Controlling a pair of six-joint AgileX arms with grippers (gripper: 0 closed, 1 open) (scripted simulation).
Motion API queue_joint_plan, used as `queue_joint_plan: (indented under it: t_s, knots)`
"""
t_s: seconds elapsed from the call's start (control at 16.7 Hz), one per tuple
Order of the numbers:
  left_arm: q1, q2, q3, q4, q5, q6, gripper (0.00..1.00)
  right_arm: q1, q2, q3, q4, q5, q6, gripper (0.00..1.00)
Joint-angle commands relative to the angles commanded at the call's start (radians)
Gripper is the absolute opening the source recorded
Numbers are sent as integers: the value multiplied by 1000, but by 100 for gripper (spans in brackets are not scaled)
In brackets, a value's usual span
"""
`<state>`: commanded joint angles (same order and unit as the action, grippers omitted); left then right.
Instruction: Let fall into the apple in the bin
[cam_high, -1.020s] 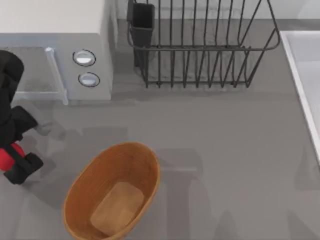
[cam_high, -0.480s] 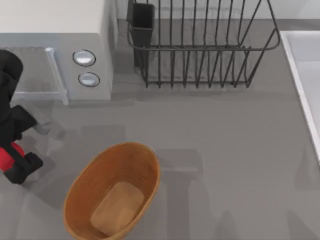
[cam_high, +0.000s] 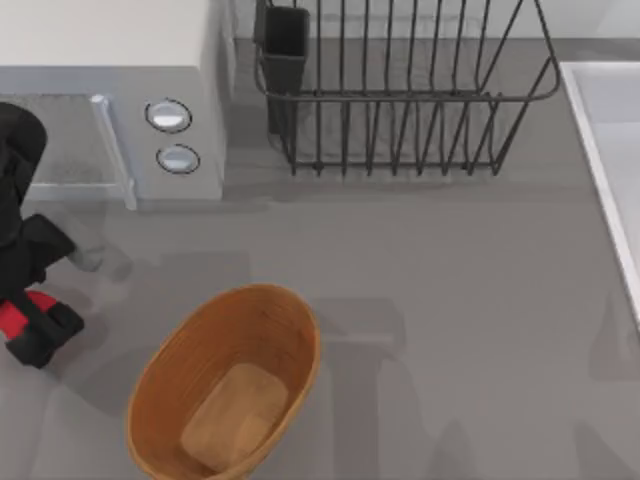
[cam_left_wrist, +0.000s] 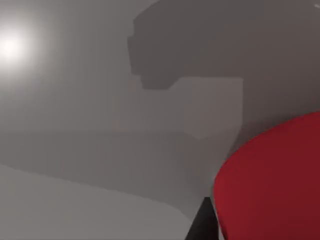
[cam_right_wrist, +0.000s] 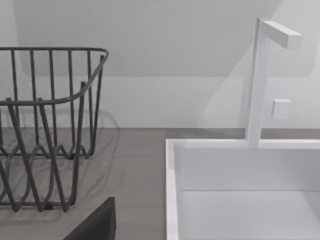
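The apple is a small red fruit at the far left edge of the table in the top view. My left gripper is shut on it, with black fingers on both sides. In the left wrist view the apple looms large and red, held above the grey table. The bin, an oval orange-brown wicker basket with a tan bottom, stands to the right of the held apple, near the front edge. A dark part of my right gripper shows in the right wrist view.
A black wire dish rack stands at the back centre. A grey microwave sits at the back left. A white sink with a faucet lies along the right side.
My left gripper has hardly moved, and the apple's visible edge has shifted slightly to the right, and less of the red fruit shows. The basket has not moved.
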<state>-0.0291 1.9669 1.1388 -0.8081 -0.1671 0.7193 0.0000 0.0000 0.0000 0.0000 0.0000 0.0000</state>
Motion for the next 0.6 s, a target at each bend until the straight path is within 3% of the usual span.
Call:
queue_joint_plan:
  t_s: [0.12, 0.18, 0.6]
  knots:
    - [0, 0, 0, 0, 0, 0, 2, 0, 0, 0, 0, 0, 0, 100]
    - [0, 0, 0, 0, 0, 0, 0, 0, 0, 0, 0, 0, 0, 100]
    - [0, 0, 0, 0, 0, 0, 0, 0, 0, 0, 0, 0, 0, 100]
